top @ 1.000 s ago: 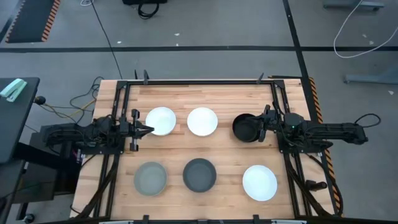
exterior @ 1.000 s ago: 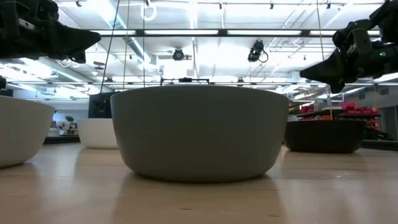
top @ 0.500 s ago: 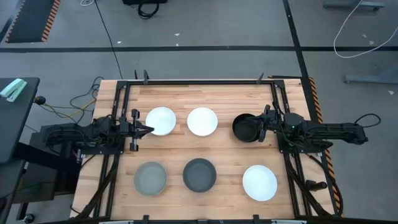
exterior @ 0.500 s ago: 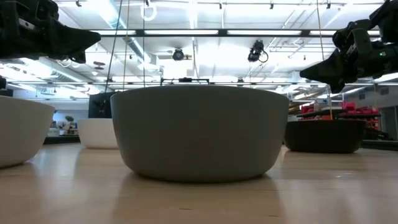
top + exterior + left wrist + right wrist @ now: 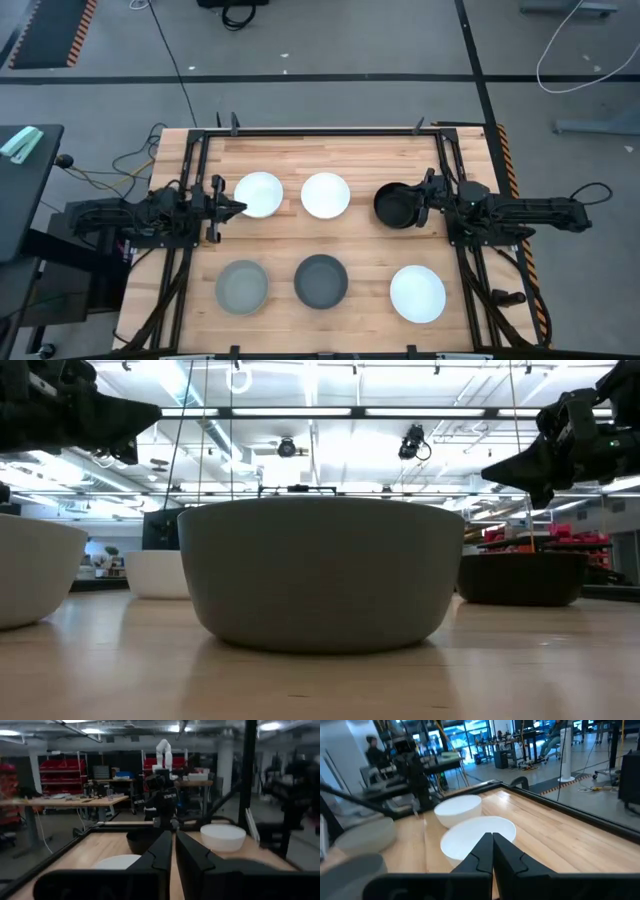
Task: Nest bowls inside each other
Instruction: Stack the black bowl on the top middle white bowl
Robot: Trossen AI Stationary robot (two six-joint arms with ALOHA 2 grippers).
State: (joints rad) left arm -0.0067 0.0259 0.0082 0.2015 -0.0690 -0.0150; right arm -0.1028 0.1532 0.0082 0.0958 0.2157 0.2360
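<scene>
Beside black bowl, right pincer fingers together, left pincer likewise, both empty

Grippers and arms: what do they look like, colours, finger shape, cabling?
Both arms are dark, near-black. The left gripper and right gripper each have two flat, matte black fingers tapering to narrow tips. A black cable loops off the right arm's far end. No markings are legible.
</scene>
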